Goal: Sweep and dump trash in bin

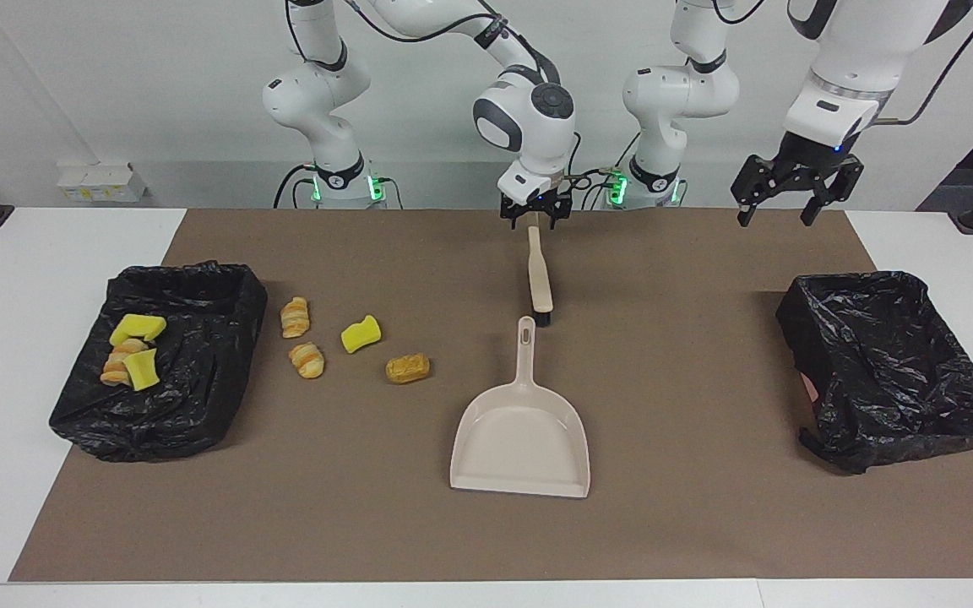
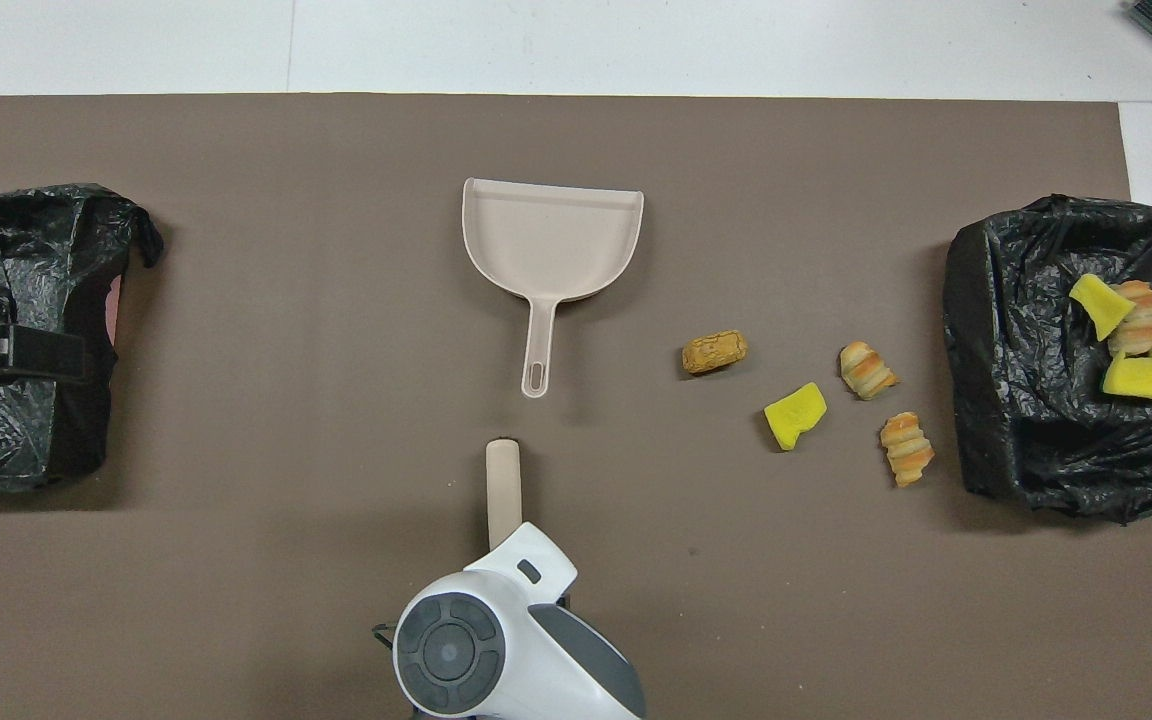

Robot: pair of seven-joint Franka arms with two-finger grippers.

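Reaching down at the robots' edge of the brown mat (image 1: 672, 355), the right gripper (image 1: 535, 213) sits at the near end of the brush (image 1: 540, 279) handle, its fingers low on either side of the handle tip; whether they pinch it or only bracket it I cannot tell. Brush lies flat, long axis running straight away from the robots, bristle head at the end away from the gripper. Just past that head, in line with it, lies the dustpan (image 1: 520, 435), handle pointing back toward the gripper, mouth facing away.

Left gripper (image 1: 797, 192) hangs in the air with its fingers spread wide, holding nothing, over the mat near the black-lined bin (image 1: 900, 371) at the left arm's end of the table.

Loose trash lies on the mat toward the right arm's end from the right gripper: two croissant pieces (image 1: 295, 317) (image 1: 307, 360), one yellow sponge chunk (image 1: 361, 333), one brown bread piece (image 1: 408, 368). More bits (image 1: 133, 350), yellow chunks and a croissant, rest on the other black-lined bin (image 1: 191, 363) at that end.
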